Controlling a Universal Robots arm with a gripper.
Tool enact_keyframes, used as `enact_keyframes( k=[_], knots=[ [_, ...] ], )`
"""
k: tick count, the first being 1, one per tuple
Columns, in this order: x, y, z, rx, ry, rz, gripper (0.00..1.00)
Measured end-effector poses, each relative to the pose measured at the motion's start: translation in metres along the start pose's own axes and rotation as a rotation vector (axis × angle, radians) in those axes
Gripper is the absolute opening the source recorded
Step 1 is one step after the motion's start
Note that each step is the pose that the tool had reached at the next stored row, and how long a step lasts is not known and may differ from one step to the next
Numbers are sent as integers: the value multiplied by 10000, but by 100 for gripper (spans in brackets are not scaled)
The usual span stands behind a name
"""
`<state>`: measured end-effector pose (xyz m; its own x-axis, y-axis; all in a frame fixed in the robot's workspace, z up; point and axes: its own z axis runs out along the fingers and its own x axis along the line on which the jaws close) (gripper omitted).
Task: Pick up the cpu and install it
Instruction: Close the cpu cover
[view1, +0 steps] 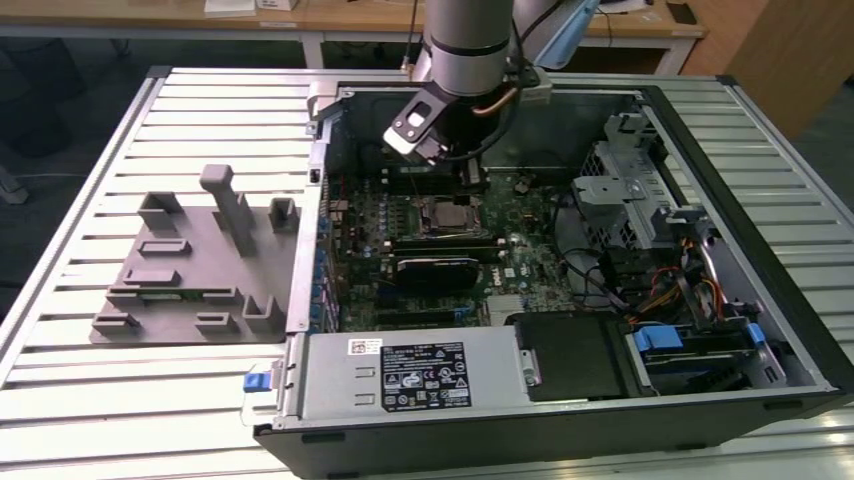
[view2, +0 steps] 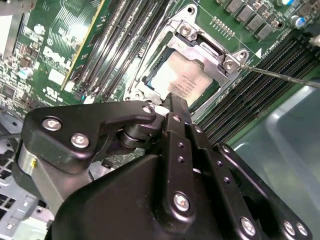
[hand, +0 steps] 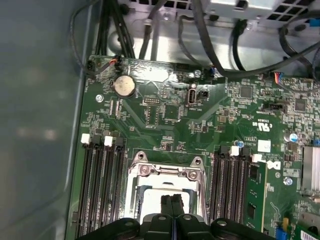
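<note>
claw (hand: 171, 200) pinched narrow with nothing in it, hanging just over cpu (view2: 186, 79) in the socket frame (view2: 199, 44), cpu's near edge hidden behind claw body.

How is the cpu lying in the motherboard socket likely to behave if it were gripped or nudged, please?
The cpu looks thin, flat and metal-topped, so probably stiff and light. Its smooth pale top may be slippery for the gripper near it. Lying flat inside the metal frame, it seems unlikely to roll or tip.
</note>
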<state>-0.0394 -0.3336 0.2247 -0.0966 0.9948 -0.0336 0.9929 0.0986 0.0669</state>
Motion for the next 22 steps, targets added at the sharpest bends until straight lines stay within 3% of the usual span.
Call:
enact_keyframes(
  k=[22],
  knots=[
    [0,1,0,-70,76,-2397,11]
  ],
)
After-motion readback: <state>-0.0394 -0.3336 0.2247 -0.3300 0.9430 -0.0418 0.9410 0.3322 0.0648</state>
